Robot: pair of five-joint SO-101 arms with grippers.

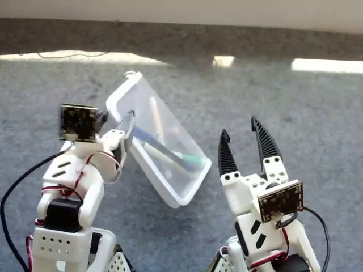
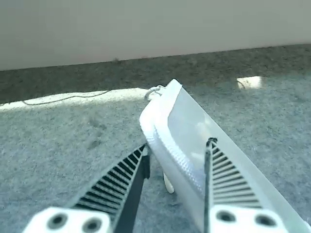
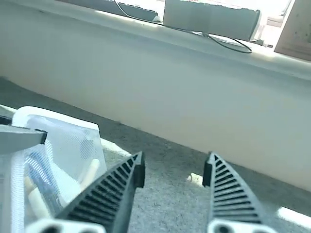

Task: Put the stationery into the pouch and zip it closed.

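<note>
A clear pouch [image 1: 164, 147] with a white zipper edge stands tilted on the grey surface, its zipper pull [image 2: 154, 91] at the far corner. Inside lie a blue pen [image 1: 148, 137], a green-tipped pen [image 1: 190, 161] and a pale stick [image 1: 156, 122]. My left gripper [image 1: 126, 133] is part open around the pouch's zipper edge [image 2: 170, 145], one finger on each side. My right gripper [image 1: 239, 128] stands open to the right of the pouch's near corner, with nothing between its fingers. The right wrist view shows the pouch [image 3: 63, 141] beside that gripper [image 3: 176, 158].
Grey carpet-like surface [image 1: 295, 113] spreads all around, with free room to the right and far side. A thin cable [image 1: 62, 55] lies at the back left by the wall. A ledge [image 3: 209, 39] with equipment runs above the wall.
</note>
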